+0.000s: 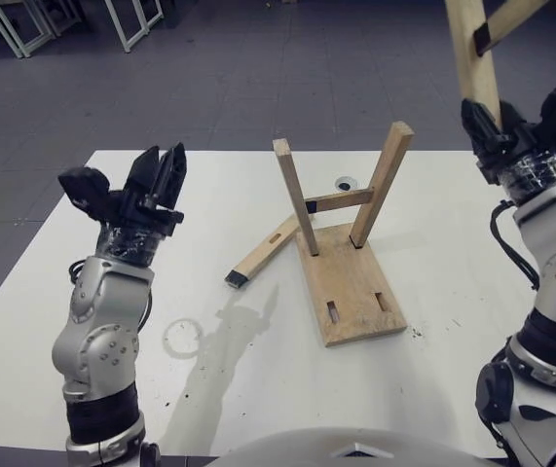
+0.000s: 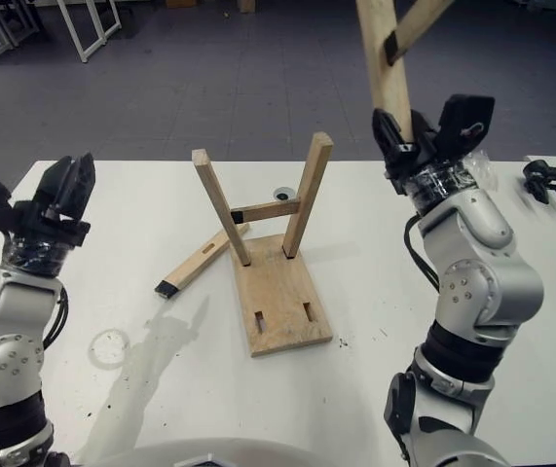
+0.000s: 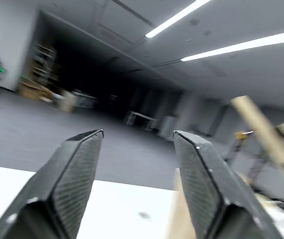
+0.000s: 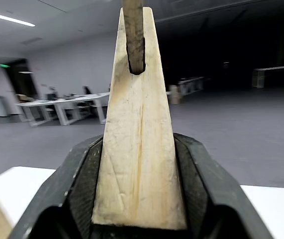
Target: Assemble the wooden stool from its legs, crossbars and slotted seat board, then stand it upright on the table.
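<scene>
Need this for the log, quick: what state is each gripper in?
Left gripper: open, empty.
Right gripper: shut on a wooden stool leg.

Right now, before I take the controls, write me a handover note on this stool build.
Left gripper: open, empty, raised over the white table's left side.
Right gripper: shut on a pale wooden leg with a held crossbar slotted into it, raised high.
Flat wooden seat board lies on the table. Two standing legs sit in its far slots, joined by a seated crossbar.
Loose leg lies left of the board.
Left to do: fill the two empty slots, then stand the stool up.
</scene>
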